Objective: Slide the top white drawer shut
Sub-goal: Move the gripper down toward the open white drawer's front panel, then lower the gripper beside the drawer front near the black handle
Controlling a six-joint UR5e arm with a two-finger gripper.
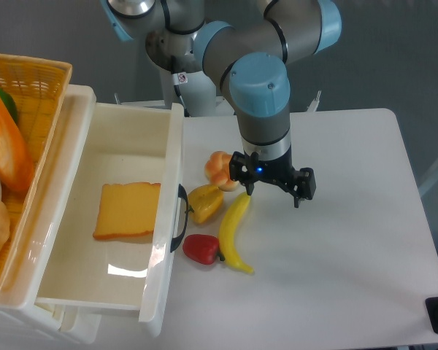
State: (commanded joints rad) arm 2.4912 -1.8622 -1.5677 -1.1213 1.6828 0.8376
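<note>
The top white drawer (168, 211) stands pulled far out of its cabinet at the left, its front panel facing right with a curved black handle (181, 217). A yellow slice of bread (128, 210) lies on its floor. My gripper (273, 195) hangs open over the table to the right of the drawer, high up and, in the picture, near the top end of a banana (233, 233), with nothing between its fingers. It is well clear of the drawer front.
A yellow pepper (205, 203), a red pepper (201, 249) and an orange-brown bread roll lie between the drawer front and the gripper. A yellow wicker basket (25, 95) with food sits on the cabinet top at the left. A second drawer edge (77, 321) shows below.
</note>
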